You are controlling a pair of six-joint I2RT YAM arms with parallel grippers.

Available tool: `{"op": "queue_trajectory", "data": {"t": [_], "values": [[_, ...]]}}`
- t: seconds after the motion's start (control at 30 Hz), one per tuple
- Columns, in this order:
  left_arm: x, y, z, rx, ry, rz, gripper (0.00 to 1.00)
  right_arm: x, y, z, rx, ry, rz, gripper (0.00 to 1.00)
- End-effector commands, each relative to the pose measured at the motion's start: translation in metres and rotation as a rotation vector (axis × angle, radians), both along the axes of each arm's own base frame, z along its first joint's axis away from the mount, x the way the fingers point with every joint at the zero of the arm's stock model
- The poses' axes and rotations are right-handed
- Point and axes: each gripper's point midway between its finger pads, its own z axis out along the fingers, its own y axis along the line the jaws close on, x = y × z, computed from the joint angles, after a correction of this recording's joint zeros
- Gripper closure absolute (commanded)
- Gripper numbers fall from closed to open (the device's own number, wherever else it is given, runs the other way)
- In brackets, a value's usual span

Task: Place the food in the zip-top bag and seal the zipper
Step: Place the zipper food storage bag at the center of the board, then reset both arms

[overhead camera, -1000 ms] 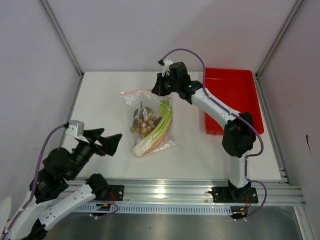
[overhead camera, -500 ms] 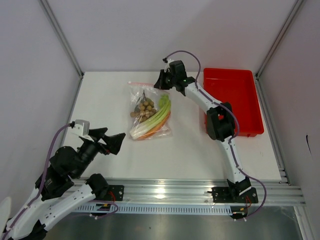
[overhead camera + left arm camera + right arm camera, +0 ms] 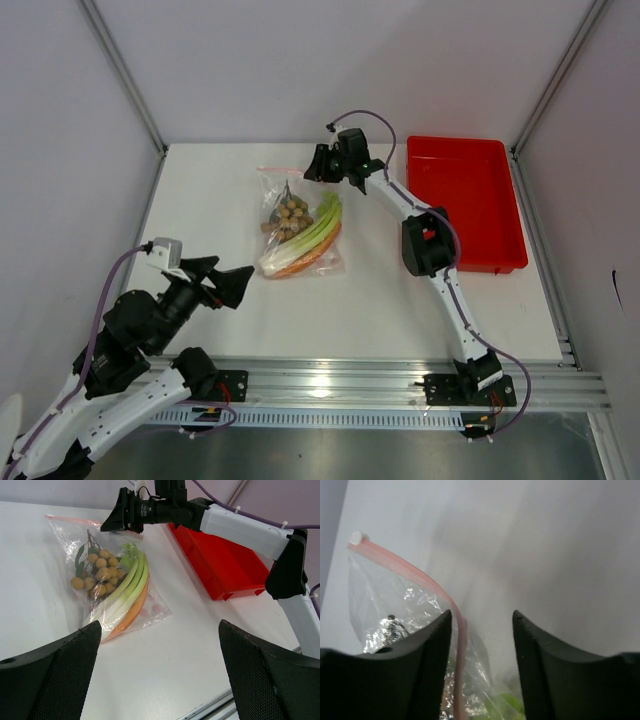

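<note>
The clear zip-top bag lies flat mid-table with the food inside: round brown longan-like fruits, a white-and-green stalk and an orange-skinned wedge. Its pink zipper runs along the far edge. My right gripper hovers at the zipper's right end. In the right wrist view this gripper is open, the zipper passes just inside the left finger, and the white slider tab sits at the far end. My left gripper stands open near the front left, off the bag.
A red tray sits at the right rear of the table, also seen in the left wrist view. The right arm stretches across the table between the tray and the bag. Grey walls enclose the table.
The right gripper's jaws have parted from shut to open at the zipper's right end. The bag has slid a little toward the far side. The left gripper drifted slightly forward.
</note>
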Motion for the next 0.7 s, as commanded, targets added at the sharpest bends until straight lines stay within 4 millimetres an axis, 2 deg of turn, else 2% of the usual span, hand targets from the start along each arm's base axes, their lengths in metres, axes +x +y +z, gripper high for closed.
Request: {"op": "queue_trajectory", "data": {"t": [0.0, 0.03, 0.07, 0.13, 0.17, 0.23, 0.27, 0.3, 0.37, 0.4, 0.47, 0.5, 0.53, 0.63, 0.67], "values": [[0.000, -0.006, -0.001, -0.020, 0.018, -0.015, 0.00, 0.017, -0.001, 0.016, 0.021, -0.074, -0.007, 0.44], [0.001, -0.007, -0.002, -0.020, 0.018, -0.015, 0.00, 0.019, -0.001, 0.023, 0.015, -0.102, -0.004, 0.36], [0.001, -0.008, -0.003, -0.024, 0.022, -0.015, 0.01, 0.023, -0.005, 0.027, 0.003, -0.115, -0.026, 0.21], [0.002, -0.011, -0.005, -0.027, 0.030, -0.023, 0.00, 0.028, -0.008, 0.042, -0.008, -0.156, -0.042, 0.01], [0.002, -0.013, -0.006, -0.027, 0.037, -0.028, 0.01, 0.031, -0.011, 0.064, 0.000, -0.193, -0.057, 0.00], [0.002, -0.018, -0.012, -0.025, 0.068, -0.040, 0.01, 0.039, -0.022, 0.090, 0.003, -0.234, -0.098, 0.01], [0.002, -0.019, -0.012, -0.026, 0.074, -0.046, 0.01, 0.040, -0.030, 0.118, 0.016, -0.265, -0.117, 0.01], [0.002, -0.023, -0.016, -0.024, 0.095, -0.053, 0.00, 0.043, -0.042, 0.131, 0.016, -0.276, -0.147, 0.01], [0.001, -0.024, -0.020, -0.020, 0.121, -0.058, 0.00, 0.039, -0.054, 0.153, 0.006, -0.286, -0.172, 0.00], [0.001, -0.025, -0.020, -0.027, 0.127, -0.057, 0.00, 0.031, -0.064, 0.175, -0.001, -0.302, -0.182, 0.01], [0.000, -0.027, -0.021, -0.030, 0.128, -0.072, 0.00, 0.019, -0.077, 0.181, -0.066, -0.290, -0.195, 0.01], [0.000, -0.028, -0.022, -0.031, 0.134, -0.071, 0.00, 0.006, -0.088, 0.190, -0.088, -0.275, -0.211, 0.01], [0.001, -0.028, -0.025, -0.028, 0.148, -0.065, 0.00, 0.001, -0.099, 0.189, -0.122, -0.253, -0.245, 0.01], [0.000, -0.026, -0.029, -0.012, 0.182, -0.051, 0.00, -0.037, -0.135, 0.171, -0.233, -0.109, -0.302, 0.01], [0.000, -0.025, -0.030, -0.012, 0.192, -0.048, 0.01, -0.050, -0.153, 0.160, -0.296, -0.060, -0.354, 0.01]]}}
